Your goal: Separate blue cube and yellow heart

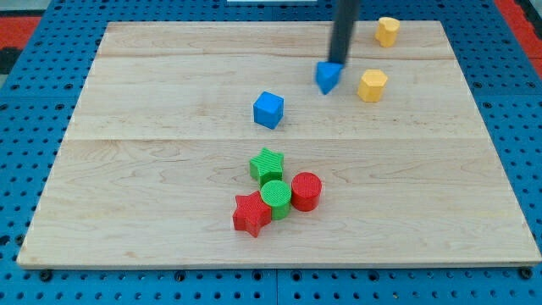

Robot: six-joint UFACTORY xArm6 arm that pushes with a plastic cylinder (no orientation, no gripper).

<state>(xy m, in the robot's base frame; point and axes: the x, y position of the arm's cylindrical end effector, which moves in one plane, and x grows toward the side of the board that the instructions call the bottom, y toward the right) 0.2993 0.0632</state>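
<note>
Camera view, single frame. Your landmark is the blue cube (268, 110), near the middle of the wooden tabletop (152, 169).

My tip (336, 63) sits up and to the view's right of the cube, well apart from it, touching the top of a small blue wedge-like block (329, 77). No claw on this rig, so nothing is held or released; the rod only pushes.

Two yellow blocks lie further right of the cube: one (372, 85) just beside the blue wedge, one (388, 31) near the tabletop's top edge. You can tell from here which is the heart: the one near the top edge.

Cube and both yellows already stand apart. Judgement: separation looks largely done or underway; any next push should go away from the cube.

Below the cube: green star (267, 164), green cylinder (275, 197), red cylinder (306, 191), red star (251, 213), clustered.
</note>
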